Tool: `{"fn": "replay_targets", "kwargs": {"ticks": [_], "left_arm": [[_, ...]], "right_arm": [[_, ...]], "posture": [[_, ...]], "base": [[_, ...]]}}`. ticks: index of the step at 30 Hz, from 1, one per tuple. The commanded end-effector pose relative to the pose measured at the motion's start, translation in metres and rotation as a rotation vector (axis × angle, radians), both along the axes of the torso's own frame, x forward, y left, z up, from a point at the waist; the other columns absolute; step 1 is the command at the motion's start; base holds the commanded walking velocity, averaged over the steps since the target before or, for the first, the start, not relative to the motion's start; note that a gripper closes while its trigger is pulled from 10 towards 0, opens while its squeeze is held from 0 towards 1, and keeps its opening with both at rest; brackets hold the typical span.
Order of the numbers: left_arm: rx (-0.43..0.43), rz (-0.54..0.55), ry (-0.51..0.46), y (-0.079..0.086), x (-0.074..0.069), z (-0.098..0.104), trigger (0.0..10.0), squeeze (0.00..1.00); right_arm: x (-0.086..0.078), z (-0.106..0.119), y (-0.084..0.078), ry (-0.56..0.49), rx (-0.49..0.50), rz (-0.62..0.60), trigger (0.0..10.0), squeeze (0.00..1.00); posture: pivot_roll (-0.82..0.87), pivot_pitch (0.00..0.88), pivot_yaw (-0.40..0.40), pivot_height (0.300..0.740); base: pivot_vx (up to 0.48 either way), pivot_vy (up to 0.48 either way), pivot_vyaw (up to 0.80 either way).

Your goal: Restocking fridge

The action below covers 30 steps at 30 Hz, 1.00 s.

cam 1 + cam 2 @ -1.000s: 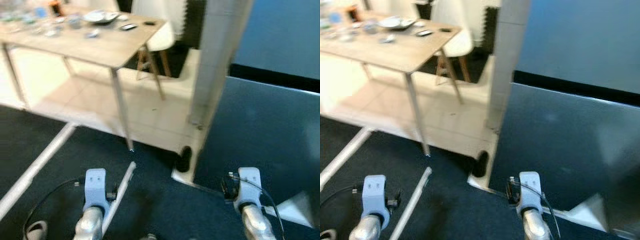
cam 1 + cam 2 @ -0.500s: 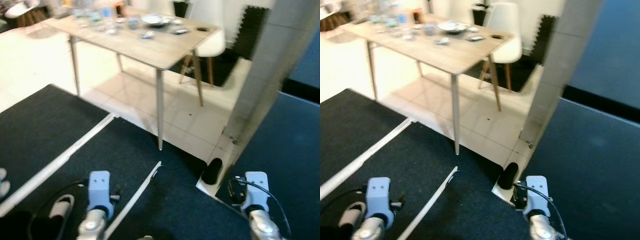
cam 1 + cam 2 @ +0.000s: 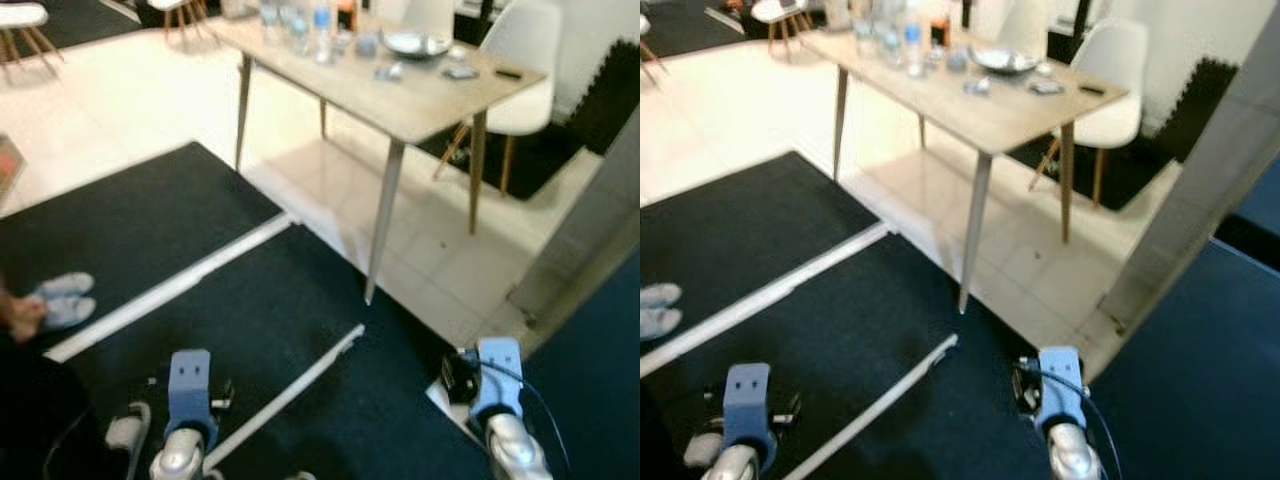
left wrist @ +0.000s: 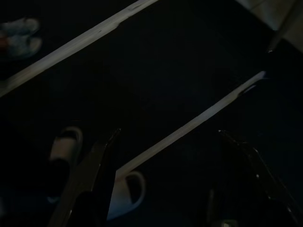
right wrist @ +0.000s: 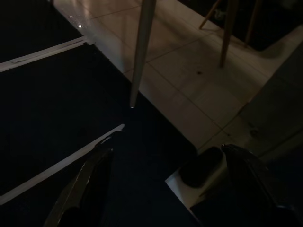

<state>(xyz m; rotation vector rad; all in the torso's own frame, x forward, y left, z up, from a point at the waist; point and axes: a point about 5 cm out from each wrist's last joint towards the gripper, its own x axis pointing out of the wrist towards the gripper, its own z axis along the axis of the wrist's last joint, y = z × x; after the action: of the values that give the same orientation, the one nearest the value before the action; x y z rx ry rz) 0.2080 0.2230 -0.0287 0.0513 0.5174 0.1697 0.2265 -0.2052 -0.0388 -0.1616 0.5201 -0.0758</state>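
Beyond both grippers' spread fingers (image 5: 94, 175), a table (image 3: 1000, 112) well apart.

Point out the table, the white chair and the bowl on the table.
table (image 3: 1000, 115), right eye view, bare top near its corner
white chair (image 3: 1118, 60), right eye view, middle of the backrest
bowl (image 3: 1003, 60), right eye view, its centre

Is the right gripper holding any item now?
No, the right gripper is open, with nothing held between its fingers.
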Motion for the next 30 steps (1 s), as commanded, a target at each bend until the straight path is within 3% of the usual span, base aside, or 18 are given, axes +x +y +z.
{"fn": "replay_targets", "kwargs": {"ticks": [1, 30], "left_arm": [[0.001, 0.002, 0.019, -0.0004, -0.0038, -0.0034, 10.0, 0.0], [0.002, -0.001, 0.021, -0.0006, -0.003, -0.0041, 10.0, 0.0]], "right_arm": [[0.0009, -0.0004, 0.002, 0.005, 0.004, 0.005, 10.0, 0.0], [0.0, -0.0012, 0.0044, 0.003, 0.009, 0.0, 10.0, 0.0]], "posture": [[0.02, 0.039, -0.037, 0.74], [0.02, 0.039, -0.033, 0.74]], "base": [[0.0, 0.0, 0.8], [0.0, 0.0, 0.8]]}}
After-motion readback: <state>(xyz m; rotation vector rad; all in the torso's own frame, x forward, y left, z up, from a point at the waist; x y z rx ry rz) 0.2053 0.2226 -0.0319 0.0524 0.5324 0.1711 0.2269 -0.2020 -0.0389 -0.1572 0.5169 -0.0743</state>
